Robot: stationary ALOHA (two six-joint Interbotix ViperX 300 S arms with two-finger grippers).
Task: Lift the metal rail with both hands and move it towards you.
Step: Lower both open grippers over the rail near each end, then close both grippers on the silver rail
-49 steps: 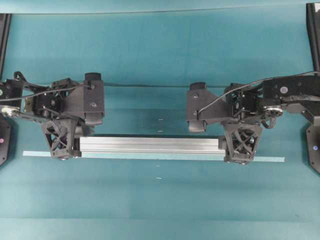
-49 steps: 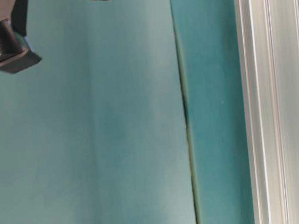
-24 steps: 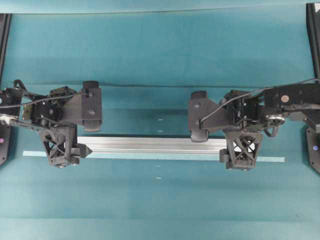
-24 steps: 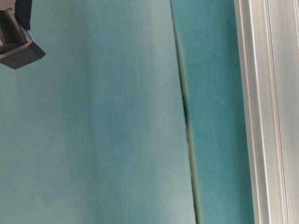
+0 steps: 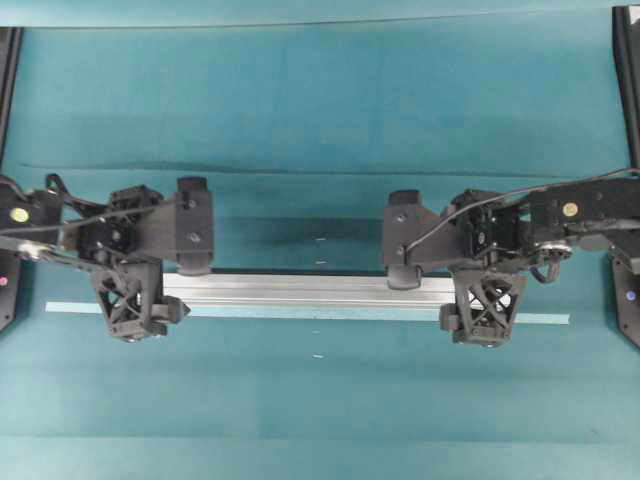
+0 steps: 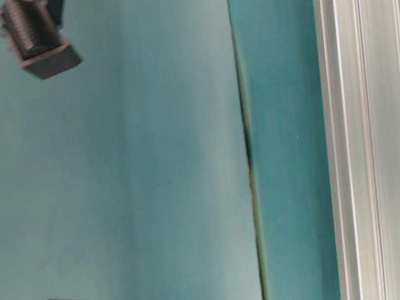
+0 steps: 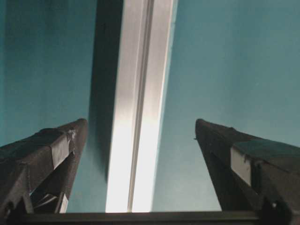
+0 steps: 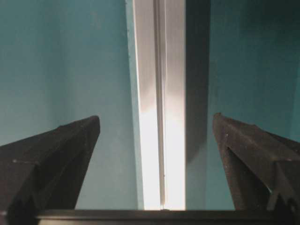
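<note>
Where the teal table (image 5: pixel 320 100) dips a little below its middle, the metal rail (image 5: pixel 300 290) lies flat and runs straight from nine o'clock to three o'clock, its grooves catching the light. Along its six o'clock edge, touching or just beside it, a thin pale tape strip (image 5: pixel 545 319) runs parallel and pokes out past both rail ends. The left gripper (image 5: pixel 133 308) hangs over the nine o'clock end of the rail and the right gripper (image 5: pixel 487 312) over the three o'clock end, each pointing down at it. Through the left wrist camera, the rail (image 7: pixel 138 117) runs up the middle between two dark fingers (image 7: pixel 42 154) that stand well apart from it on both sides, with teal showing in the gaps, so that pincer is spread wide and holds nothing. The right wrist camera tells the same: the rail (image 8: pixel 159 117) sits centred between spread fingers (image 8: pixel 51 150), clear of both, so that pincer is also spread and gripping nothing. A dark shadow band lies just beside the rail in both wrist views. In the table-level view the rail (image 6: pixel 373 132) fills the right edge as a grooved silver band, a seam (image 6: pixel 247 145) in the teal surface runs alongside it, and blurred black arm parts (image 6: pixel 36 38) show at the left.
</note>
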